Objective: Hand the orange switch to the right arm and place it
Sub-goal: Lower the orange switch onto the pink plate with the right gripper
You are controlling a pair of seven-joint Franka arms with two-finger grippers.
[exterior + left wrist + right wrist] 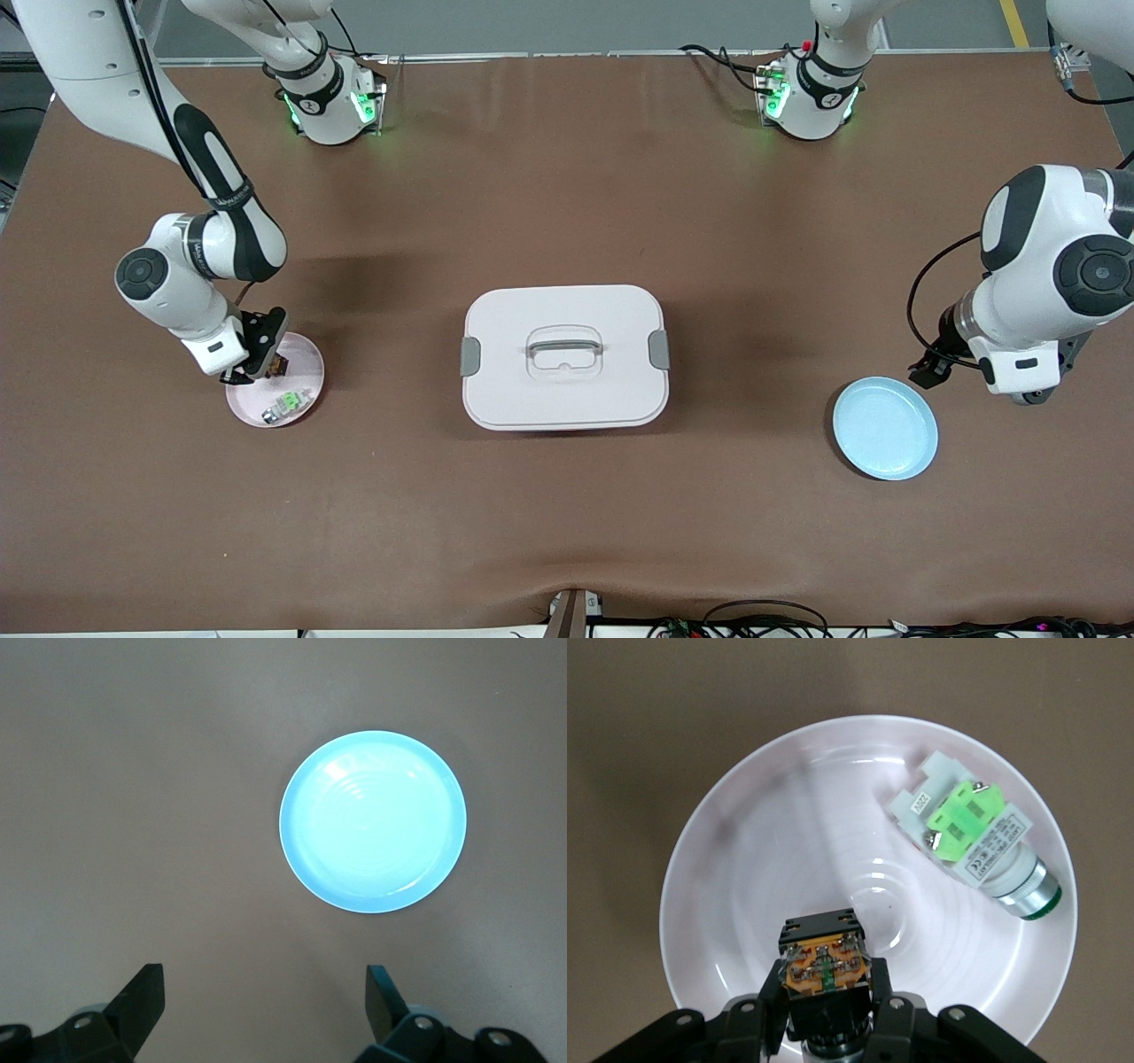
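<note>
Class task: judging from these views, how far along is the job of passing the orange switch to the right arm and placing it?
Done: the right claw is shut on the orange switch, over the pink plate. The left claw waits open beside the blue plate. Left: release the switch onto the plate.

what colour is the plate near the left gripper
Light blue plate, clearest in the left wrist view.
</note>
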